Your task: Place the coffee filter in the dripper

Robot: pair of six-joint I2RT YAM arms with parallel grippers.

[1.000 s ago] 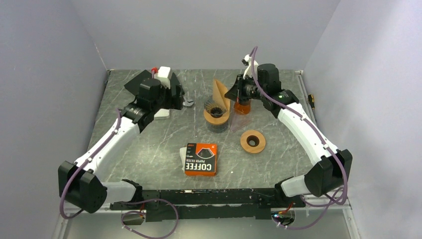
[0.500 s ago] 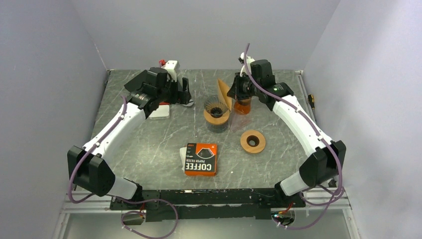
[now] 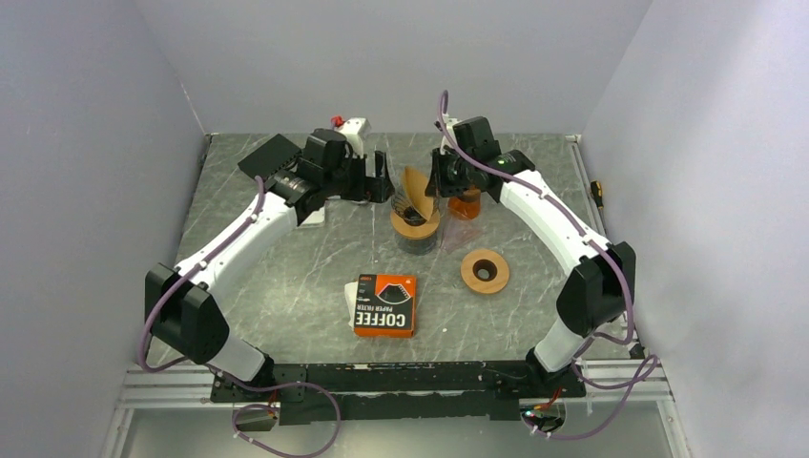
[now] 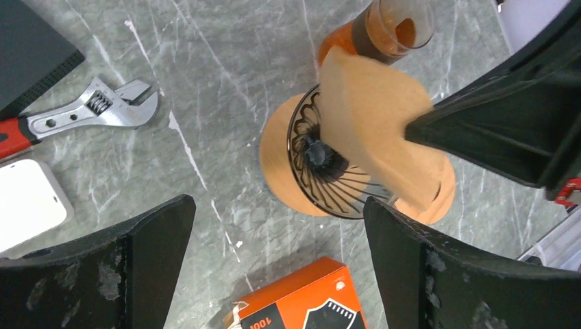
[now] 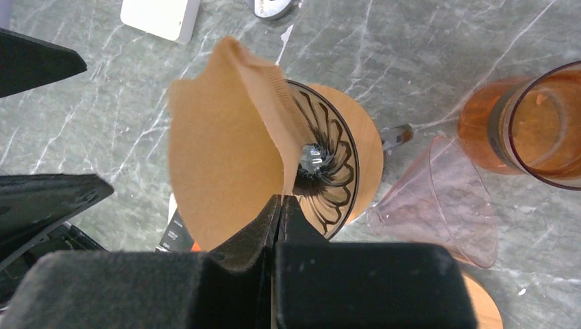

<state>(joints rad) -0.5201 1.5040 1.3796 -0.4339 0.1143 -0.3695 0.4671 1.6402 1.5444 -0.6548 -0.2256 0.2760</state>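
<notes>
Holding the filter: the right hand (image 5: 277,205) is clamped shut on the edge of the coffee filter (image 5: 226,137), its fingers pressed together with the paper pinched between them.
Coffee filter: a brown paper cone, lifted clear of the worktop (image 3: 286,267) and tilted. It extends away from the gripping fingers and hangs over one side of the dripper's rim, not seated inside. Whether the paper touches the ribs cannot be told.
Dripper (image 5: 329,164): a dark ribbed cone in a round wooden collar, standing upright.
Left hand (image 4: 277,202): spread wide open and holding nothing. It hovers above the dripper on the side away from the right hand, with the dripper and filter showing between its two fingers.
Behind the dripper: an orange glass (image 5: 527,123) stands upright, and a clear plastic cone (image 5: 438,199) lies on its side just beside the wooden collar.
In front of the dripper: an orange filter box (image 3: 384,305) lies flat, with a wooden ring (image 3: 485,271) near it on the right arm's side.
Left of the dripper: a wrench (image 4: 96,113) and a white block (image 4: 27,202) lie apart from it.
</notes>
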